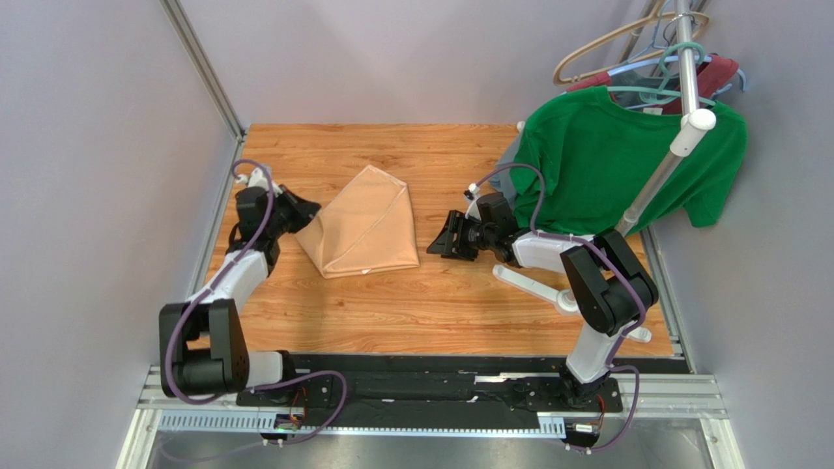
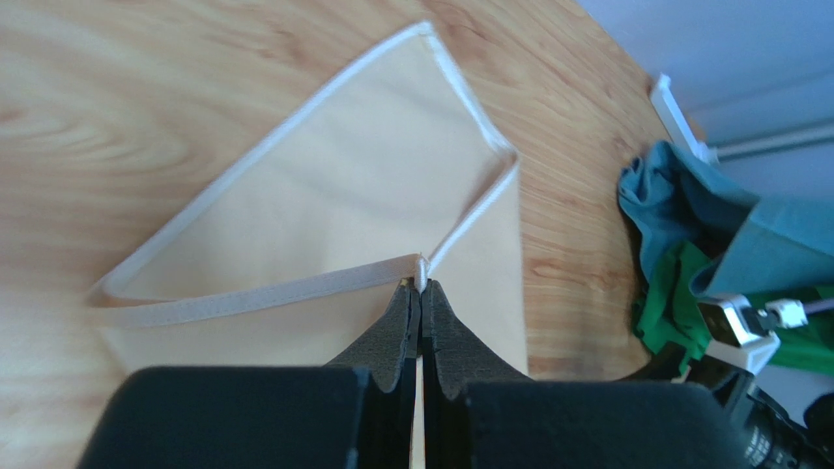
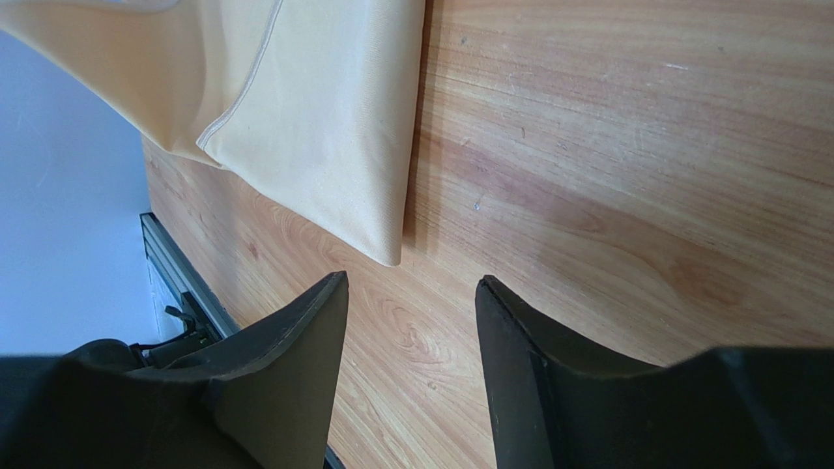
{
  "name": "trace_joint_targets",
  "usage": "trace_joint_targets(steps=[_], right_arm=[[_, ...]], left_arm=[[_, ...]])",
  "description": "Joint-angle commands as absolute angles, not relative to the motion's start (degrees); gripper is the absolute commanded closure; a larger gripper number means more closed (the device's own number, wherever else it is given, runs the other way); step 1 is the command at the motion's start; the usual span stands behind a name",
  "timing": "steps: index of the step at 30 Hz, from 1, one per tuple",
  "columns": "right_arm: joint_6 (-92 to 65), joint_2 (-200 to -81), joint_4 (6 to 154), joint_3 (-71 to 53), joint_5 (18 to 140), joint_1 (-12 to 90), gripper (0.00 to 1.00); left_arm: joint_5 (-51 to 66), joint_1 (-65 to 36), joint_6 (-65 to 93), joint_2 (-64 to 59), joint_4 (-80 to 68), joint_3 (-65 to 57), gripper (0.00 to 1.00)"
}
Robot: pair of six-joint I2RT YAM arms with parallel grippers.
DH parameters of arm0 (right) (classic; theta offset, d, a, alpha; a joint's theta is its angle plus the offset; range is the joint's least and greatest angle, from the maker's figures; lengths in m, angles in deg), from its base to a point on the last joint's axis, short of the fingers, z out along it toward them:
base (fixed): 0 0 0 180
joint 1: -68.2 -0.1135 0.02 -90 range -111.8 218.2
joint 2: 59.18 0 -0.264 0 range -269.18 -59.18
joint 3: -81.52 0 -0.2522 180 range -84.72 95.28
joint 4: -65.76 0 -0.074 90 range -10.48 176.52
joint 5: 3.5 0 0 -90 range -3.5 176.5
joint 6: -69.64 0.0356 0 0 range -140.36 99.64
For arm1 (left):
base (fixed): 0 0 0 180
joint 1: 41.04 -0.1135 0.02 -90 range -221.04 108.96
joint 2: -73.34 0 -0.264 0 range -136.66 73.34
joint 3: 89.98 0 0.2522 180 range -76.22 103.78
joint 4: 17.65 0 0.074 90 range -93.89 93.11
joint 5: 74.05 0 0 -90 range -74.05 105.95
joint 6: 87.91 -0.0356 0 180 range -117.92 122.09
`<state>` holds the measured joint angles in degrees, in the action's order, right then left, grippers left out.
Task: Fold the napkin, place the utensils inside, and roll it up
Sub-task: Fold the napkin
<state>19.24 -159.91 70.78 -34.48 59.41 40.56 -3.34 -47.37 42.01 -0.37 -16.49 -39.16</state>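
While left jaws pinch napkin [image 2: 323,186] hem, right jaws gape nearby.

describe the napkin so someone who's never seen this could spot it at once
On the wooden table, look left of centre. The napkin is the peach-tan cloth folded into a rough triangle, its hem pinched in the left gripper; the green T-shirt at the right hangs instead.

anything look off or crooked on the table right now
The napkin is folded lopsided: its hemmed edges do not line up, and one flap looks lifted where the left gripper pinches the hem. No utensil shows anywhere. A green T-shirt hangs over the far right corner of the table.
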Motion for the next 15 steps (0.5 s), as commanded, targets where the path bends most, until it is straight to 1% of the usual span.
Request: trace_joint_targets(steps=[1, 8, 15], right_arm=[[18.84, -157.27, 68.18, -35.85, 59.25, 41.22, 0.46], [18.84, -156.74, 68.44, -36.91, 59.95, 41.92, 0.46], [18.49, -155.95, 68.80, -38.14, 60.48, 42.80, 0.46]], left_arm=[[-6.02, -38.52, 37.51, -5.84, -21.56, -32.02, 1.00], [-7.17, -27.00, 33.91, -16.65, -22.00, -24.02, 1.00], [-7.87, -17.76, 26.63, -22.02, -20.86, -18.05, 1.00]])
